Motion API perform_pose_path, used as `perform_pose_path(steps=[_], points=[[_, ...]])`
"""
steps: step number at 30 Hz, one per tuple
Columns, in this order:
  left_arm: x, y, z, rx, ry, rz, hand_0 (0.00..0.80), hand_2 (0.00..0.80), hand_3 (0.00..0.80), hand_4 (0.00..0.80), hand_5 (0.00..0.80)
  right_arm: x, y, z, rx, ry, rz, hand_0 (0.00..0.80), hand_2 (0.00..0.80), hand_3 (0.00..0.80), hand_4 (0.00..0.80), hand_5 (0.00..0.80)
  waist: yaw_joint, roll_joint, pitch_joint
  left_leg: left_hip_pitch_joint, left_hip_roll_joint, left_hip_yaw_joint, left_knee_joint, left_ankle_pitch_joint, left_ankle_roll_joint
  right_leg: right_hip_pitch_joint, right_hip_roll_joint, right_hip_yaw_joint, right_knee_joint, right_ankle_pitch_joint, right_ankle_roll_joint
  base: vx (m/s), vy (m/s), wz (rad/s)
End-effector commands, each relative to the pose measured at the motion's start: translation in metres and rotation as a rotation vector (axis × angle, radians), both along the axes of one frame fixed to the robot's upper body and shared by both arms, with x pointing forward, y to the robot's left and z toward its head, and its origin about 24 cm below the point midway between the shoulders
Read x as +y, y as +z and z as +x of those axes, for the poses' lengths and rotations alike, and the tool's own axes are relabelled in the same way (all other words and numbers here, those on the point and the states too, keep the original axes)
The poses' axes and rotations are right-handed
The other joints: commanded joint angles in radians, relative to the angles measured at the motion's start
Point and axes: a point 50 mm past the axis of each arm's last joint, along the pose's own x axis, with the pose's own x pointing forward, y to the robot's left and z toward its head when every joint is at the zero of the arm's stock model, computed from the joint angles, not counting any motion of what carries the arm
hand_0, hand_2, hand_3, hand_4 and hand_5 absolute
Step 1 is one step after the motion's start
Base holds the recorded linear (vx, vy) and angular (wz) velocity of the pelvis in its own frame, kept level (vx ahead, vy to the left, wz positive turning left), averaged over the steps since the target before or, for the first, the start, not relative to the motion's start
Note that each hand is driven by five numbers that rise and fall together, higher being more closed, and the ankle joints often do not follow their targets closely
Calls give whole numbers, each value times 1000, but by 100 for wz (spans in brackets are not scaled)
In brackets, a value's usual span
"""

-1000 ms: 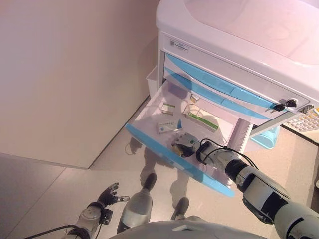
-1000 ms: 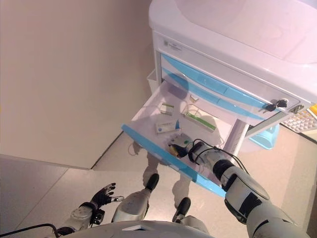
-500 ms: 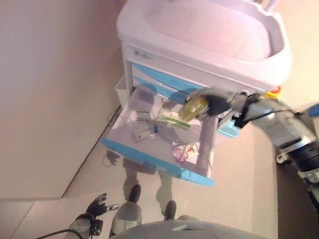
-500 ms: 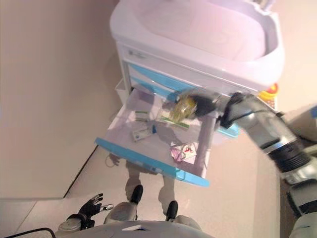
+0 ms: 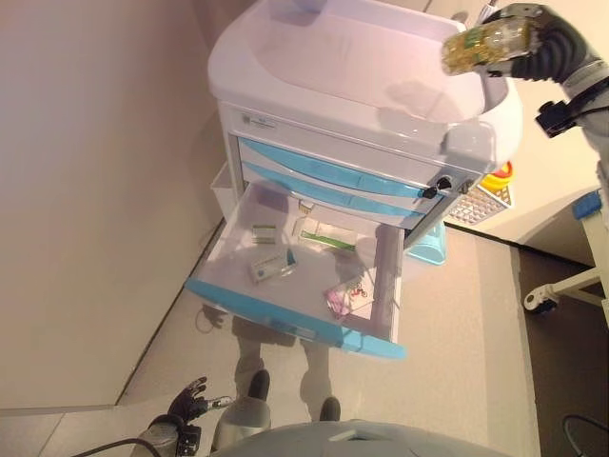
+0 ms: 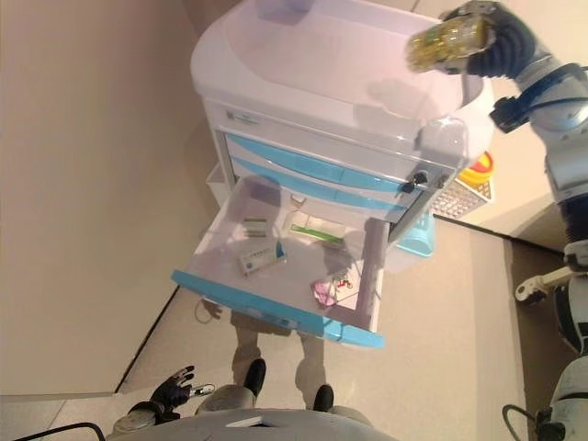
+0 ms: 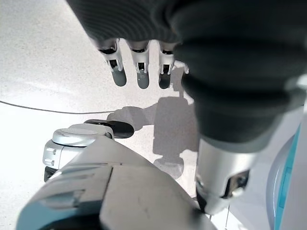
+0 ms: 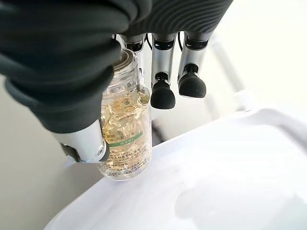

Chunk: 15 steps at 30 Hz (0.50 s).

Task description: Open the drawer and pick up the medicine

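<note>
A white cabinet with blue drawer fronts has one drawer (image 5: 285, 305) pulled out, with several small medicine boxes (image 5: 270, 268) and a pink packet (image 5: 344, 298) inside. My right hand (image 5: 542, 43) is shut on a clear bottle of yellow capsules (image 5: 483, 46) and holds it high over the far right edge of the cabinet's white top tray (image 5: 352, 71). In the right wrist view the bottle (image 8: 125, 134) sits between my thumb and fingers (image 8: 162, 93). My left hand (image 5: 188, 398) hangs low near the floor, fingers relaxed and empty.
A pale wall runs along the left of the cabinet. A light blue bin (image 5: 430, 246) and a white basket (image 5: 481, 202) stand at the cabinet's right side. A white wheeled frame (image 5: 561, 286) stands on the floor at the far right.
My right hand has lifted the capsule bottle out of the open drawer and up above the cabinet's top. The camera has swung back, showing the whole cabinet. The left hand stays low.
</note>
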Motion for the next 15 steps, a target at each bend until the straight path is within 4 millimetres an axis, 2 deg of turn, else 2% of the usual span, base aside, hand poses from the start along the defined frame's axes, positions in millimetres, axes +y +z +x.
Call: perform_pose_path(steps=[1, 6, 15], points=[[15, 1, -7, 57, -28, 54, 0, 0, 0, 0, 0, -7, 36, -3, -36, -87, -89, 800, 800, 800, 800, 800, 50, -31, -41, 29, -42, -26, 27, -134, 22, -32, -17, -24, 74, 8, 30, 31, 6, 2], [20, 3, -8, 54, -8, 69, 0, 0, 0, 0, 0, -26, 38, 5, 109, -245, -181, 800, 800, 800, 800, 800, 84, -35, -19, 17, -49, -53, 30, -125, 22, -33, -16, -37, 70, 11, 25, 35, 12, 16], [26, 9, -1, -6, 20, 75, 0, 0, 0, 0, 0, -37, 59, 2, 187, -396, -227, 800, 800, 800, 800, 800, 131, -44, 28, -21, -58, -94, 27, -108, 23, -53, -14, -64, 61, 17, 20, -11, -5, 17]])
